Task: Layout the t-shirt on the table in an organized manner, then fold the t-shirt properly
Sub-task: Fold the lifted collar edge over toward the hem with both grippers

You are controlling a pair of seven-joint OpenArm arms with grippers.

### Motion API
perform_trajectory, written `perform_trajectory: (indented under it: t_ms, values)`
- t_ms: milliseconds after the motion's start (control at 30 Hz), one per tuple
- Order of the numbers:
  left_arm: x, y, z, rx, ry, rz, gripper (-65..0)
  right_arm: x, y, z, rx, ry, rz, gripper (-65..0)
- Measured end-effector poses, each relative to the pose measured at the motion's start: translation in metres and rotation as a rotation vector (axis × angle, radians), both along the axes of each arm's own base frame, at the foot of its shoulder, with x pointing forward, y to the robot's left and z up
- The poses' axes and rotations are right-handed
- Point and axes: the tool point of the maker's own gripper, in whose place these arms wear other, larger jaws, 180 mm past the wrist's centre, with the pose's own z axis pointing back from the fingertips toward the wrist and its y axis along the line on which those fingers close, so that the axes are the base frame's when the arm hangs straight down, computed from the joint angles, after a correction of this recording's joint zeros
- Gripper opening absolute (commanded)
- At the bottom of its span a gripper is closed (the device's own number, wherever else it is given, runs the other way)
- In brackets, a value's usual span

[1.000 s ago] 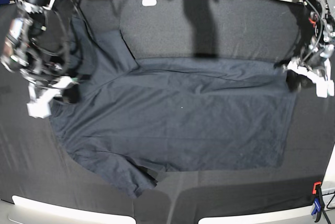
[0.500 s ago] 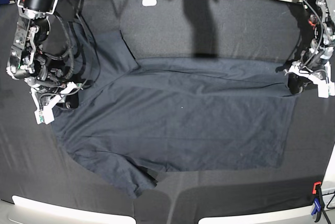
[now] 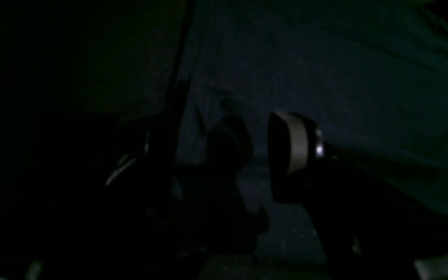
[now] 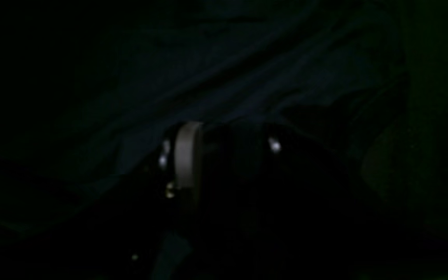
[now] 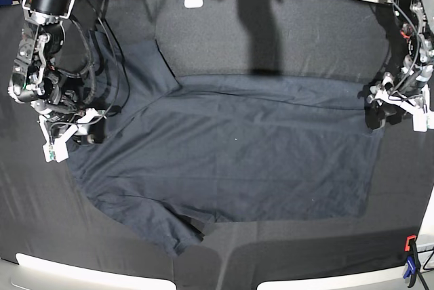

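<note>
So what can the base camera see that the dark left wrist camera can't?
Only the base view shows the whole t-shirt spread on the table, both arms, the right gripper at the shirt's left edge, and a clamp.

The left wrist view shows one pale finger pad close up.

Both show the left gripper low at the shirt's edge, with dark fabric around it.

The t-shirt (image 5: 230, 161) lay spread across the middle of the table (image 5: 271, 32). The right gripper (image 5: 68, 137) sat at the shirt's left edge in the base view, the left gripper (image 5: 397, 104) at its right edge. A clamp (image 5: 410, 256) stood at the table's near right corner.
</note>
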Motion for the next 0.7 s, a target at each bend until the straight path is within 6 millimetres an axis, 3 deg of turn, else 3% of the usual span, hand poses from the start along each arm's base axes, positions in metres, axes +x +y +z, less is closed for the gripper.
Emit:
perform_trajectory:
  t_ms: [133,300,400,500,633,700]
  values:
    - [-0.003,0.012,0.003,0.042,0.037,-0.016,-30.5,0.001,-0.021,0.011,-0.022,-0.019,-0.029,-42.3]
    - [-0.001,0.002,0.036,0.076,-0.019,-0.055,-30.7,-0.004,-0.08,0.044,-0.071,-0.089,-0.158,-42.3]
    - [-0.012,-0.019,0.06,0.082,-0.093,-0.086,-30.7,-0.017,-0.108,0.056,-0.06,-0.079,-0.202,-42.3]
    - [-0.033,-0.054,0.073,0.075,-0.134,-0.141,-31.6,-0.031,-0.116,0.066,0.003,-0.116,-0.198,-42.3]
    - [-0.053,-0.097,0.091,0.045,-0.196,-0.214,-31.8,-0.068,-0.132,0.05,0.023,-0.066,-0.253,-42.3]
    - [-0.062,-0.116,0.086,0.022,-0.177,-0.254,-33.1,-0.086,-0.134,0.038,0.034,-0.023,-0.265,-42.3]
